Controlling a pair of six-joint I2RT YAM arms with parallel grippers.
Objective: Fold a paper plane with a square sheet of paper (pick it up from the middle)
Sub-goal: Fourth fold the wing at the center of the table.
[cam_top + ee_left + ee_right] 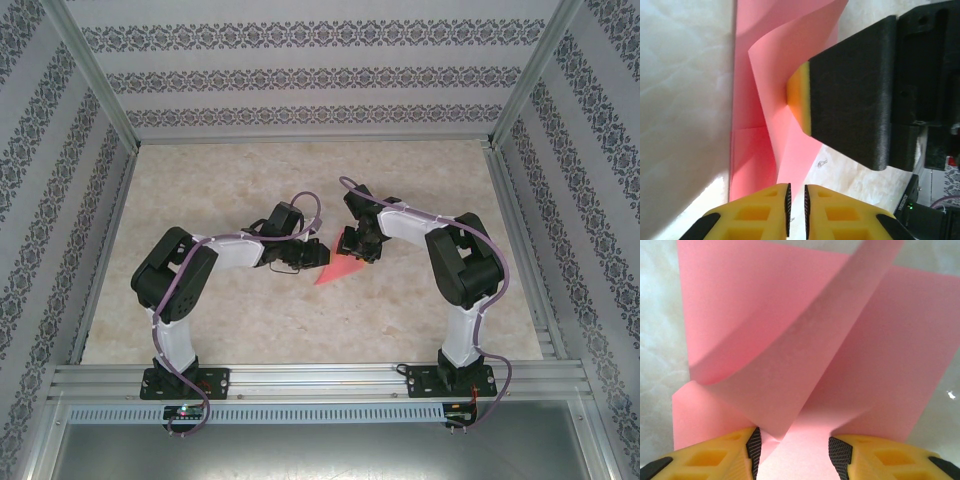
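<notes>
We are early on: the paper (335, 272), mid-frame on the tabletop (300, 330), has only first folds, right jaws open astride a raised flap (805, 355), left jaws almost shut, whether gripping we cannot tell.

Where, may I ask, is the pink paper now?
In the top view the pink paper sits mid-table, between the left tool and the right tool.

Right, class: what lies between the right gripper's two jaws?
It is the paper. In the right wrist view, a raised flap of it curls down into the gap of the right gripper, close to one jaw, and the rest of the sheet lies flat beneath.
</notes>
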